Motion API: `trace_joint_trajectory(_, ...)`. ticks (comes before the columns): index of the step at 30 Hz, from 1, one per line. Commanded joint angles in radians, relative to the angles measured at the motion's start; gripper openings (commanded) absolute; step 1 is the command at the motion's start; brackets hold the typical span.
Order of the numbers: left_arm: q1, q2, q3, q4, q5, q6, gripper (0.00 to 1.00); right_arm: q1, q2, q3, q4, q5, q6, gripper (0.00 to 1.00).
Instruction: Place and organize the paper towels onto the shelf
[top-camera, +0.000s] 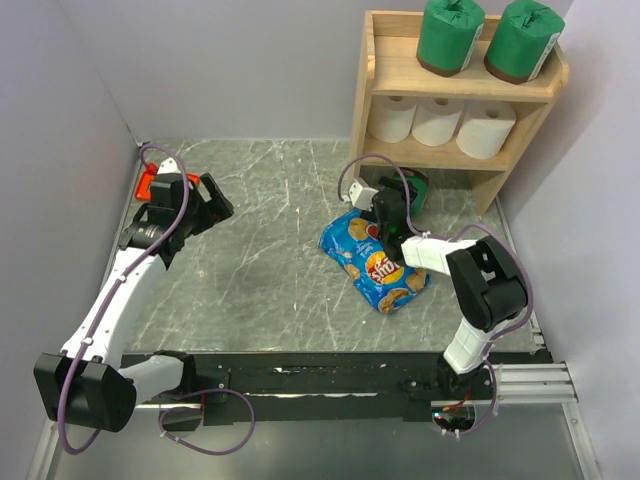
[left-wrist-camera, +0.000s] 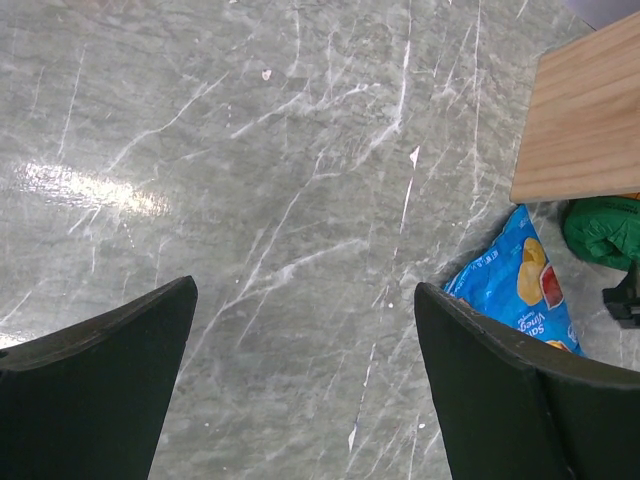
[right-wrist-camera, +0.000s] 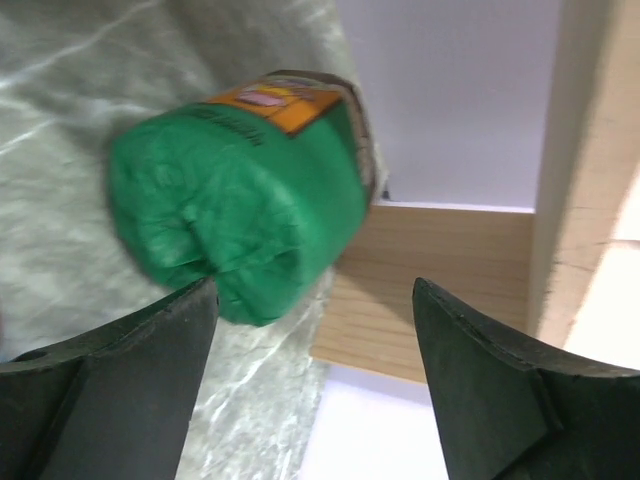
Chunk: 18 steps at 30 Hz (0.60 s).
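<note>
The blue chip bag (left-wrist-camera: 510, 275), lying before the shelf (left-wrist-camera: 585, 110), shows only part-words, "Sa" and "Vineg". The orange label (right-wrist-camera: 268, 100) on the green roll (right-wrist-camera: 240, 200) beside the shelf is blurred beyond reading.

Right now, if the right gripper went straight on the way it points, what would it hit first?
Probably the green-wrapped paper towel roll lying on the grey table, just beyond the right gripper; the light wooden shelf stands close behind, depth unclear.

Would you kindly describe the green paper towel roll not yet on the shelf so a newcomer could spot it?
Find the wooden shelf at the table's far right. On the tabletop at its foot, beside the blue chip bag, is a green-wrapped roll. Unlike the two green rolls standing on the top tier, it alone is off the shelf.
</note>
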Motion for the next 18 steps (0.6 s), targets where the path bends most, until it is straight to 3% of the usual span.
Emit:
trace_joint_trajectory(1,-0.006,-0.009,0.0,0.037,0.008,0.01,0.96,-0.019,0.03,0.071,0.069,0.024,-0.003,0.87)
trace_joint_trajectory(18,-0.015,-0.012,-0.001,0.035,0.002,0.004,0.96,-0.035,0.123,0.099,0.096,0.027,0.023,0.88)
